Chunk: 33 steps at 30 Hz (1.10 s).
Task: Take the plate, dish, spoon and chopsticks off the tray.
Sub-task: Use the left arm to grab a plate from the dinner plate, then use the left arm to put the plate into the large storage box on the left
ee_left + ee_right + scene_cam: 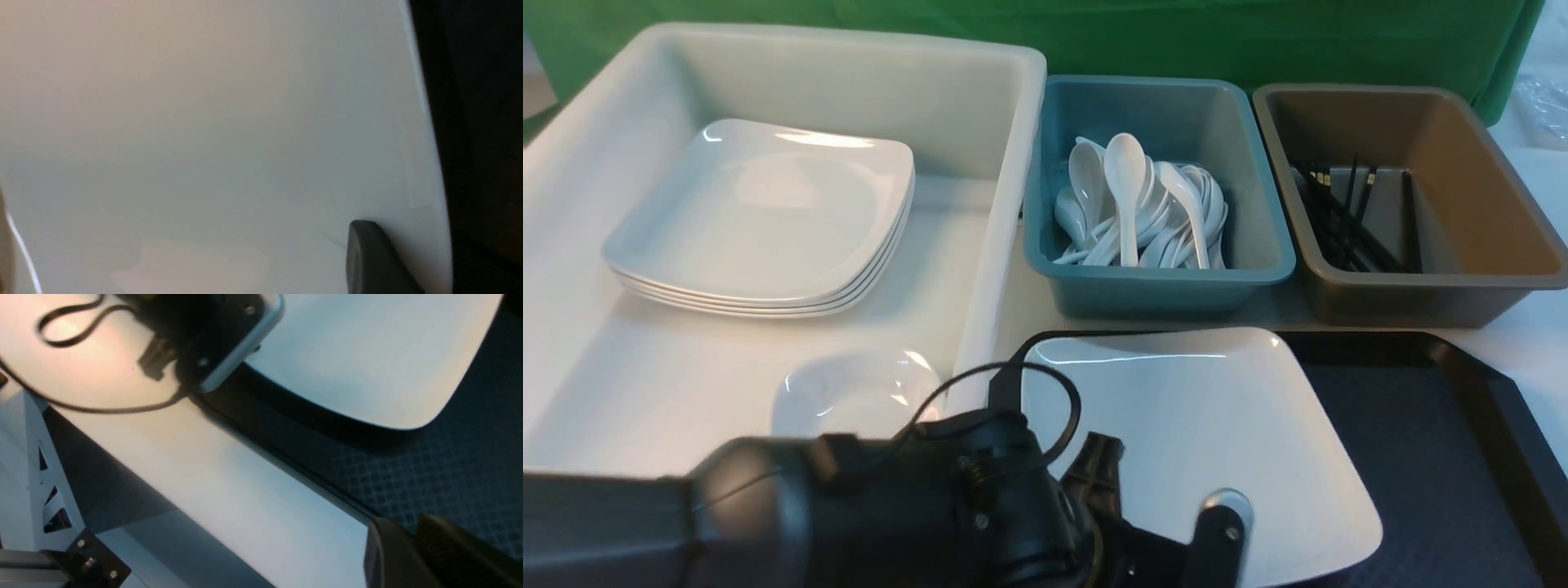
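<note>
The large white plate (1201, 425) is held just above the black tray (1421, 457), over its left part. My left gripper (1160, 523) is at the plate's near-left edge, shut on it. One of its fingers (367, 253) rests on the plate's top (204, 143) and the other is hidden beneath. From the right wrist, the plate (367, 355) hangs slightly above the tray (429, 465) and casts a shadow. My right gripper (402, 524) is part open and empty over the tray's near rim, out of the front view. A small dish (858, 392) lies in the white tub. Spoons (1135, 212) and chopsticks (1347, 220) lie in the bins.
The big white tub (1013, 163) at the left holds a stack of square plates (760, 212). The teal bin (1160, 282) and the brown bin (1462, 286) stand behind the tray. The tray's right part is bare. A green cloth hangs at the back.
</note>
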Motion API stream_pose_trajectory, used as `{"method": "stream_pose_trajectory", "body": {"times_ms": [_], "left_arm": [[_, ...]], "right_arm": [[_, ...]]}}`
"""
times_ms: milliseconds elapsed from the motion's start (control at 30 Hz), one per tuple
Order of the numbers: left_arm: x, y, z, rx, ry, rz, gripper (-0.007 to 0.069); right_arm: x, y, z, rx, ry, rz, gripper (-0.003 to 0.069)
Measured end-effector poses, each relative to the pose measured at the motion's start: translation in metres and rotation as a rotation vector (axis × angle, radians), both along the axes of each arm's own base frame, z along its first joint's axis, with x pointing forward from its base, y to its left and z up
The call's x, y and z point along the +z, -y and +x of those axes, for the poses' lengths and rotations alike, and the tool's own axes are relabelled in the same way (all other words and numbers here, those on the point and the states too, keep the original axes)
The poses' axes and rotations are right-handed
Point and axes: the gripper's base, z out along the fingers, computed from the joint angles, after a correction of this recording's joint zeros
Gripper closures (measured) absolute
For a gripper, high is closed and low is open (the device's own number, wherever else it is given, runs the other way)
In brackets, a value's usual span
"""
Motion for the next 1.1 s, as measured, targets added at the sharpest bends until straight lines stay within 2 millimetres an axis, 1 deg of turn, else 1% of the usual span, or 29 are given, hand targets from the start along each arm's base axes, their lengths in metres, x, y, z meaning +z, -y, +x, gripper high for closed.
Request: {"method": "stream_pose_trajectory", "body": {"times_ms": [33, 67, 167, 233, 367, 433, 533, 600, 767, 800, 833, 867, 967, 1033, 1100], "left_arm": [[0.012, 0.002, -0.008, -0.034, 0.030, -0.026, 0.0548], [0.021, 0.003, -0.013, -0.052, 0.049, -0.052, 0.0563], [0.039, 0.002, -0.024, -0.065, 0.072, -0.104, 0.0590], [0.050, -0.001, -0.028, -0.056, 0.078, -0.138, 0.0595], [0.074, -0.008, -0.038, -0.050, 0.095, -0.227, 0.0595], [0.084, -0.013, -0.043, -0.047, 0.097, -0.266, 0.0594], [0.105, -0.022, -0.050, -0.054, 0.128, -0.349, 0.0594], [0.114, -0.027, -0.052, -0.052, 0.141, -0.388, 0.0594], [0.146, -0.044, -0.061, -0.027, 0.167, -0.549, 0.0594], [0.156, -0.049, -0.063, -0.001, 0.162, -0.604, 0.0594], [0.158, -0.050, -0.063, -0.001, 0.164, -0.609, 0.0594], [0.171, -0.055, -0.065, 0.023, 0.172, -0.655, 0.0594], [0.190, -0.065, -0.057, 0.104, 0.210, -0.683, 0.0594], [0.198, -0.076, -0.042, 0.213, 0.266, -0.659, 0.0594], [0.200, -0.091, -0.024, 0.320, 0.319, -0.609, 0.0594]], "right_arm": [[0.000, 0.001, 0.001, -0.004, 0.008, -0.005, 0.0526], [0.000, 0.001, 0.001, -0.008, 0.014, -0.008, 0.0526], [0.001, 0.003, 0.004, -0.028, 0.041, -0.023, 0.0526], [0.002, 0.005, 0.006, -0.053, 0.065, -0.033, 0.0526], [0.005, 0.011, 0.014, -0.162, 0.129, -0.043, 0.0529], [0.007, 0.014, 0.017, -0.203, 0.155, -0.044, 0.0542], [0.012, 0.018, 0.020, -0.251, 0.193, -0.037, 0.0594], [0.016, 0.020, 0.021, -0.271, 0.211, -0.027, 0.0615], [0.026, 0.026, 0.023, -0.335, 0.260, 0.002, 0.0631], [0.027, 0.027, 0.024, -0.345, 0.269, 0.003, 0.0631], [0.027, 0.027, 0.024, -0.344, 0.269, 0.003, 0.0631], [0.028, 0.027, 0.024, -0.352, 0.271, 0.008, 0.0631], [0.028, 0.027, 0.024, -0.364, 0.264, 0.020, 0.0631], [0.028, 0.027, 0.024, -0.373, 0.259, 0.032, 0.0631], [0.028, 0.026, 0.024, -0.374, 0.261, 0.043, 0.0631]]}}
